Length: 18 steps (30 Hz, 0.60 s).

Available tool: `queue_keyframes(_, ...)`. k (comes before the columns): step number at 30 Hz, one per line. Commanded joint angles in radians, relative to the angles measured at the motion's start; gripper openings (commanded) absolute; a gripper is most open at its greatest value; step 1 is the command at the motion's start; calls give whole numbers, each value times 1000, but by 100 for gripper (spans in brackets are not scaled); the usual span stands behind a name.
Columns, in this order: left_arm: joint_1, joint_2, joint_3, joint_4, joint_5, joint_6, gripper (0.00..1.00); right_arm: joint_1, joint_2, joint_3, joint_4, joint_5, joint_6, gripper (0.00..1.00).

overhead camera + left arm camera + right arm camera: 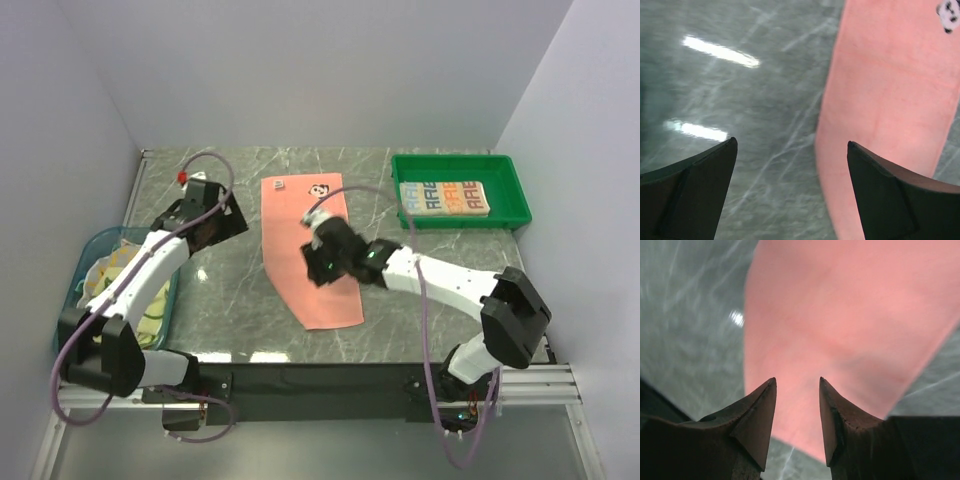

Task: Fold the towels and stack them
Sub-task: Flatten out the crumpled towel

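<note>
Left claw gapes wide, right claw half-open, both empty, over flat salmon-pink cloth towel stretching near-to-far, panda end far.

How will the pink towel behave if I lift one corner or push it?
Probably floppy: the pink towel lies thin and flat, so the rest should hang from a lifted corner. Likely light, being thin. On the glossy table a push may slide or wrinkle it.
</note>
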Motion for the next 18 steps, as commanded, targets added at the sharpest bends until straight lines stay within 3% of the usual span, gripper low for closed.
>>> queue_keyframes(1,55,-104,-22,-51,-59,31,97,163,-20,-16,3,163,-71,48)
queue_keyframes(11,128,-293,-200,33,-185,91,97,443,334,249,-123,500,-149,45)
queue_keyframes(18,141,-314,-198,30,-201,91,97,486,513,394,-201,591,-178,44)
